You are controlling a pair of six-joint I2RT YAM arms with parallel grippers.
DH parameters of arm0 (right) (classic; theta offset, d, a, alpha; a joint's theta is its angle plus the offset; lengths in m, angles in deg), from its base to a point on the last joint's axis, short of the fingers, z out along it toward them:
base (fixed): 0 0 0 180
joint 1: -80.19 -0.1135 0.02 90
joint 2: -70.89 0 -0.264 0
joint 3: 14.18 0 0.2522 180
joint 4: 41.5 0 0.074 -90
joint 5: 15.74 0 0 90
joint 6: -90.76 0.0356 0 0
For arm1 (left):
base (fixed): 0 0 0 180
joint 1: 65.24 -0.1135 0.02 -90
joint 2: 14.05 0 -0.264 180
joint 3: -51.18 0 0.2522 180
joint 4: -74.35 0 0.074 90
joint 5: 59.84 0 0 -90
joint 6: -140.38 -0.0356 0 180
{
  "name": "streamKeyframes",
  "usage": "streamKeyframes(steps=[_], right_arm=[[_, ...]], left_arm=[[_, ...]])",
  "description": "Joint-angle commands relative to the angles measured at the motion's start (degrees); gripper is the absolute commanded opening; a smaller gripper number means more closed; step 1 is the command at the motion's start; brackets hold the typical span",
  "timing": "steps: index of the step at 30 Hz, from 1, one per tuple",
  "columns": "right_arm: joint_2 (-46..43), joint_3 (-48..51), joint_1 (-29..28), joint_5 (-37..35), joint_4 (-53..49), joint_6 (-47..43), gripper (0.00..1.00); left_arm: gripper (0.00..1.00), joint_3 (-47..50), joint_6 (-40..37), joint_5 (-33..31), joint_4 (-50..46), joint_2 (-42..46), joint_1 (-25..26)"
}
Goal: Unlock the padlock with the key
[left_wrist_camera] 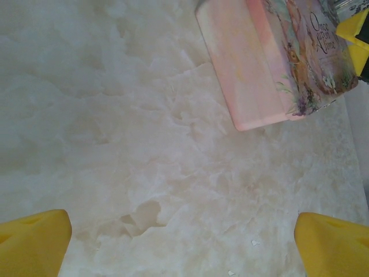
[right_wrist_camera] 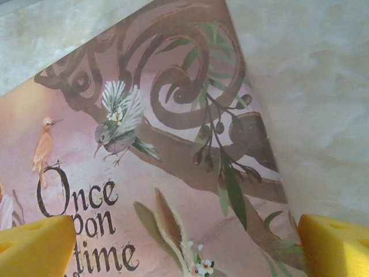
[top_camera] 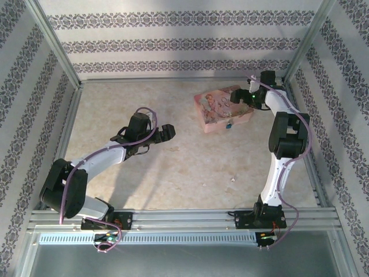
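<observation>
Little blue padlock (top_camera: 229, 124) on the front of the pink tin (top_camera: 213, 112), right fingers (right_wrist_camera: 34, 245) wide apart over it, left fingers (left_wrist_camera: 34, 242) wide apart off to its left

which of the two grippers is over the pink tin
The right gripper: it hangs open above the illustrated lid of the pink tin. The left gripper, also open, is over bare table, short of the tin.

Pink tin (right_wrist_camera: 173, 144) printed with brown scrolls, green leaves, a grey bird; cream marbled surface (left_wrist_camera: 144, 144); teal padlock (top_camera: 229, 124); grey-striped pale walls (top_camera: 173, 40).
</observation>
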Motion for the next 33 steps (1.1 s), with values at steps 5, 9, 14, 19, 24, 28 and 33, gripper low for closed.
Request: streamKeyframes(steps=[5, 9, 14, 19, 24, 28, 33], right_arm=[[-3.0, 1.9, -5.2, 4.5, -0.9, 1.0, 0.98], [-5.4, 5.6, -8.7, 4.1, 1.5, 3.7, 0.98], [-7.5, 9.4, -13.1, 1.3, 4.4, 6.9, 0.98], [-9.8, 13.3, -17.0, 1.0, 8.6, 10.0, 0.98], [-12.5, 15.8, -18.3, -2.3, 10.2, 11.3, 0.98], [-18.7, 17.5, -17.8, -8.8, 7.8, 9.9, 0.98], [-30.6, 23.7, -17.8, -15.1, 2.6, 5.9, 0.98]], left_arm=[[0.99, 0.1, -2.0, -2.3, -3.6, 3.6, 0.4], [0.99, -0.1, -2.4, -2.6, -4.9, 4.7, 0.2], [0.99, 0.3, -1.9, -2.9, -5.6, 5.5, 0.2], [0.99, 1.2, -1.5, -3.4, -5.9, 6.1, 0.2], [0.99, 1.4, -1.9, -3.8, -6.3, 7.3, 0.1], [0.99, 1.6, -3.2, -3.7, -6.2, 9.1, 0.2], [0.99, 3.1, -4.4, -5.2, -3.7, 11.9, 0.1]])
